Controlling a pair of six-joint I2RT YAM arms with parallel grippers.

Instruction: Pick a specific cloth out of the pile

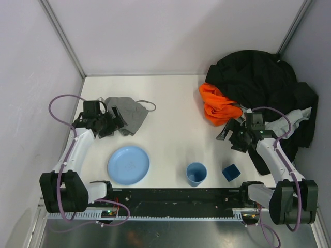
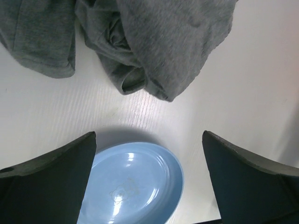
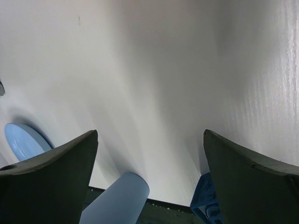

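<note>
The grey cloth (image 1: 128, 112) lies crumpled on the left side of the table, far from the pile, with a thin cord (image 1: 148, 105) trailing off its right edge. In the left wrist view the cloth (image 2: 168, 42) fills the top. My left gripper (image 1: 116, 123) hangs open at the cloth's near left edge, and nothing is between its fingers (image 2: 149, 135). The pile, a big black jacket (image 1: 258, 77) with an orange cloth (image 1: 217, 106) at its left, sits at the back right. My right gripper (image 1: 232, 137) is open and empty (image 3: 150, 133) just in front of the pile.
A blue plate (image 1: 128, 164) lies near the front left, seen under the left fingers (image 2: 135, 186). A light blue cup (image 1: 196, 173) and a small dark blue container (image 1: 231, 172) stand near the front edge. White walls close in the left, back and right.
</note>
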